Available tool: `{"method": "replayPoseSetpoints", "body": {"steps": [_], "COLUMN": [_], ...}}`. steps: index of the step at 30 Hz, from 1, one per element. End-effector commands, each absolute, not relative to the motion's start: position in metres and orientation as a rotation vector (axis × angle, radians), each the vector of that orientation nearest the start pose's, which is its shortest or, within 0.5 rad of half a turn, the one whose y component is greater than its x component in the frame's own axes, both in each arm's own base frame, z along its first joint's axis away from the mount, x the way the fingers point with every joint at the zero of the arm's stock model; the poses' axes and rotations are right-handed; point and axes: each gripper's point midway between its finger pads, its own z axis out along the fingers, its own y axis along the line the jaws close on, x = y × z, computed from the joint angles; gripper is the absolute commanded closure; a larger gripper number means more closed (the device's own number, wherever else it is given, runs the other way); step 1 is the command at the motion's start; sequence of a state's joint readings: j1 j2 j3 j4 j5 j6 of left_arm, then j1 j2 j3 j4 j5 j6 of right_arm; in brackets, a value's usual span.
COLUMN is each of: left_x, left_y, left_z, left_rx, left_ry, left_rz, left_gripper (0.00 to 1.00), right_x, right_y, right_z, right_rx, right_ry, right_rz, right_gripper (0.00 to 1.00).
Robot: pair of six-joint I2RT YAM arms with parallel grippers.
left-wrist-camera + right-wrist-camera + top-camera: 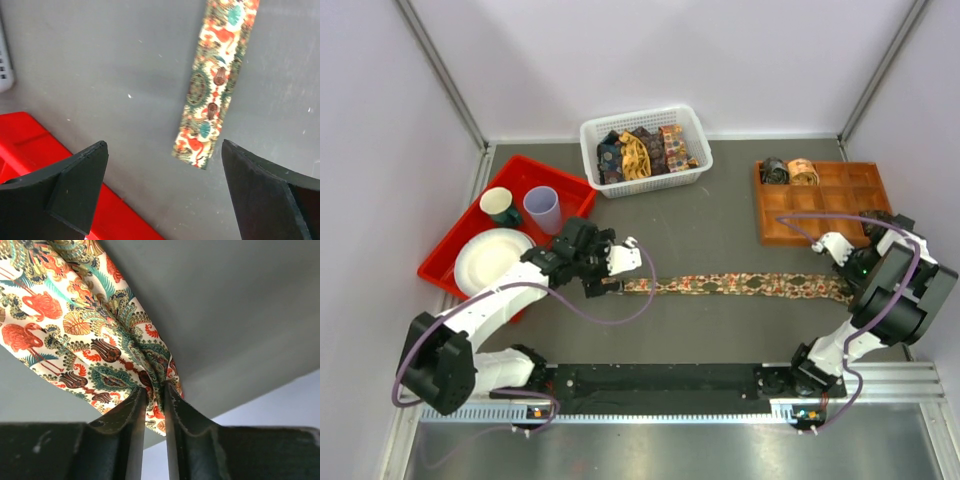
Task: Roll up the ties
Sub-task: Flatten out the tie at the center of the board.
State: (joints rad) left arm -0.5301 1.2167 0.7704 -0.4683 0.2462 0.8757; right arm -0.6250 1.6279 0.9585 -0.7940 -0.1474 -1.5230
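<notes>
A long patterned tie (740, 285) with orange-red motifs lies flat and stretched across the grey table between both arms. My left gripper (608, 274) hovers open over its narrow end, holding nothing. In the left wrist view the tie's (215, 75) end lies on the table just beyond the gap between the wide-apart jaws of the left gripper (164, 145). My right gripper (844, 283) is at the wide end. In the right wrist view the tie's (75, 325) fabric is bunched and pinched between the narrow-set fingers of the right gripper (156, 390).
A white basket (650, 182) of loose ties stands at the back. A brown compartment tray (840, 205) at the right holds two rolled ties (775, 170) (803, 171). A red tray (535, 170) at the left carries a plate (492, 258) and two cups.
</notes>
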Motion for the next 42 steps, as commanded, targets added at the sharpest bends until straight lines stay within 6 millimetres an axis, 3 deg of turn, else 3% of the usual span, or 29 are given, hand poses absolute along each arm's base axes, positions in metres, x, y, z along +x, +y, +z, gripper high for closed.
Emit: {"method": "replayPoseSetpoints", "body": {"steps": [1,4,6,12,17,26,29,30,32,33,36,37,39,41,42], "left_x": [0.279,0.28,0.279,0.27,0.272,0.284,0.284,0.284,0.289,0.29,0.295,0.299,0.299,0.301,0.299], "left_y": [-0.188,-0.197,-0.2,-0.199,-0.198,-0.195,-0.192,-0.191,-0.189,-0.188,-0.187,-0.187,-0.187,-0.191,-0.193], "left_z": [0.147,0.162,0.164,0.158,0.145,0.153,0.156,0.157,0.165,0.171,0.182,0.184,0.185,0.195,0.195], "left_rx": [1.446,1.39,1.356,1.433,1.454,1.358,1.326,1.313,1.243,1.225,1.174,1.149,1.132,1.132,1.136], "left_ry": [1.684,1.6,1.59,1.694,1.75,1.727,1.758,1.765,1.771,1.757,1.723,1.712,1.734,1.727,1.741], "left_rz": [-0.196,-0.225,-0.25,-0.302,-0.308,-0.279,-0.287,-0.296,-0.327,-0.332,-0.316,-0.303,-0.315,-0.337,-0.357], "left_gripper": [0.01,0.01,0.01,0.01,0.01,0.01,0.01,0.01,0.01,0.01,0.01,0.01,0.01,0.01,0.01], "right_x": [0.254,0.249,0.243,0.234,0.245,0.244,0.245,0.248,0.251,0.258,0.265,0.266,0.272,0.268,0.276], "right_y": [-0.206,-0.214,-0.222,-0.254,-0.275,-0.3,-0.3,-0.298,-0.295,-0.292,-0.273,-0.268,-0.251,-0.229,-0.212], "right_z": [0.031,0.028,0.025,0.024,0.036,0.036,0.045,0.047,0.064,0.076,0.119,0.13,0.172,0.201,0.224], "right_rx": [-1.327,-1.377,-1.387,-1.428,-1.439,-1.526,-1.527,-1.522,-1.503,-1.445,-1.334,-1.302,-1.206,-1.16,-1.116], "right_ry": [2.568,2.573,2.587,2.582,2.535,2.519,2.482,2.454,2.425,2.396,2.332,2.315,2.244,2.196,2.13], "right_rz": [-0.189,-0.211,-0.227,-0.318,-0.422,-0.52,-0.563,-0.569,-0.595,-0.599,-0.567,-0.557,-0.547,-0.506,-0.472], "right_gripper": [0.86,0.95,0.96,0.95,0.93,0.93,0.84,0.76,0.6,0.44,0.12,0.06,0.01,0.01,0.01]}}
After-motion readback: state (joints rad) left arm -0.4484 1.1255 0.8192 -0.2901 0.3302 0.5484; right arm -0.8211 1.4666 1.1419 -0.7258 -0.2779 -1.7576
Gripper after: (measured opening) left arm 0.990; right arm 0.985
